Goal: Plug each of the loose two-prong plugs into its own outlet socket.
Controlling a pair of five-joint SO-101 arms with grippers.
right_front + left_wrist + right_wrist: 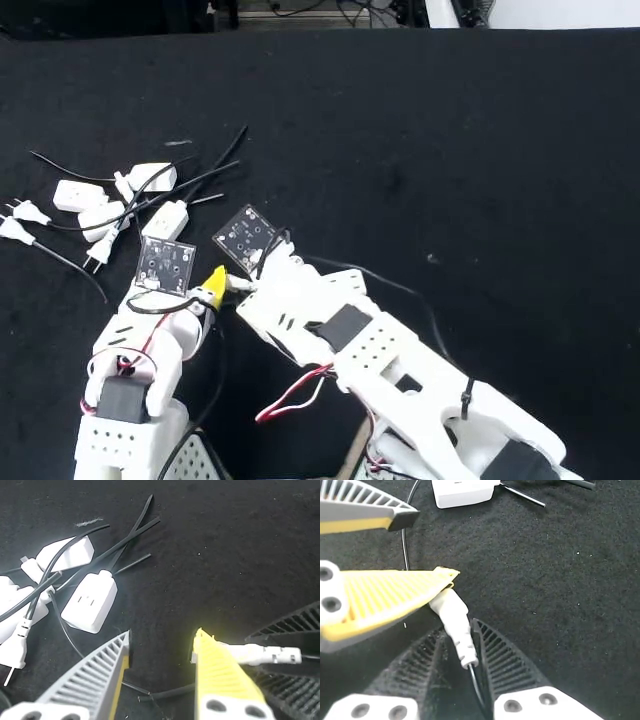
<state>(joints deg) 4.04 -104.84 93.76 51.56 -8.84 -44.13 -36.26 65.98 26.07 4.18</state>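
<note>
Though askew, plug within right pincer.

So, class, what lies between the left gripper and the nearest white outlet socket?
In the left wrist view, bare black cloth, crossed by one thin black cord, separates the left gripper from the outlet socket.

— What lies under me?
— A black cloth tabletop, matte and speckled with lint.
— And past its far edge?
— A dim strip with dark cables and a white surface at one end.
</note>
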